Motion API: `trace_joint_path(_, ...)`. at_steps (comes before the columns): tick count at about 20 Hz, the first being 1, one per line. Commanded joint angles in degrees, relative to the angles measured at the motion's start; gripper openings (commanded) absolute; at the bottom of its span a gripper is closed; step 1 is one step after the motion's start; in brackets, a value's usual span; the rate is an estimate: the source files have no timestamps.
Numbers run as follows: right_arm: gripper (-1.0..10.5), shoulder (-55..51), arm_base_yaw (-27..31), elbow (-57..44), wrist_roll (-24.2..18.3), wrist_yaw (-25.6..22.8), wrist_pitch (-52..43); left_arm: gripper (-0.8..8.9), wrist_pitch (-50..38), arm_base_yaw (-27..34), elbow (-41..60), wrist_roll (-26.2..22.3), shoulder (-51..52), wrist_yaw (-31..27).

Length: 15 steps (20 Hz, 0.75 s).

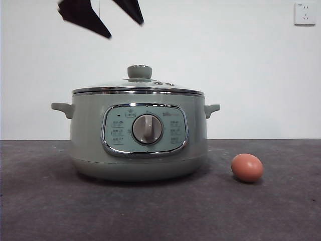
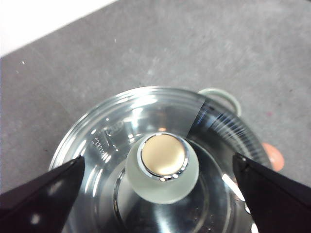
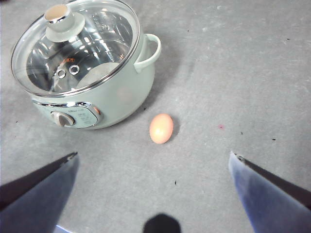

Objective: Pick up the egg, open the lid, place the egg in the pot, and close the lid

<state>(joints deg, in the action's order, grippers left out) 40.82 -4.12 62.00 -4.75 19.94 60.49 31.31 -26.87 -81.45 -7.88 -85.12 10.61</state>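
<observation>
Two grippers wide open, holding nothing. My left gripper (image 2: 158, 167) high above lid (image 2: 146, 126) knob (image 2: 163, 167). Egg (image 3: 161, 128) on table right of pot (image 3: 92, 92), below my right gripper (image 3: 155, 160).

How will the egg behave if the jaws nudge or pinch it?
The egg is a smooth oval lying on its side on flat gray table, beside the pot, so a nudge would probably roll it. Its rounded surface may slip between flat jaws. It likely cracks under a hard squeeze.
</observation>
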Motion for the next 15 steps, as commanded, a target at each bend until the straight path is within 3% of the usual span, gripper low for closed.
trace_joint_path(1, 6.0, -0.04, 0.00, 0.20, 0.02, 0.22, -0.02, 5.98, -1.42, -0.22, -0.07, -1.01, -2.93, -0.17)
trace_joint_path(13, 6.0, 3.19, 0.00, 0.20, 0.02, 0.22, -0.04, 5.92, -4.81, -0.61, -0.07, -0.94, -11.02, 0.07)
trace_joint_path(15, 6.0, 3.39, 0.00, 0.20, 0.02, 0.20, -0.04, 5.24, -4.90, -0.61, -0.07, -0.90, -11.02, 0.07)
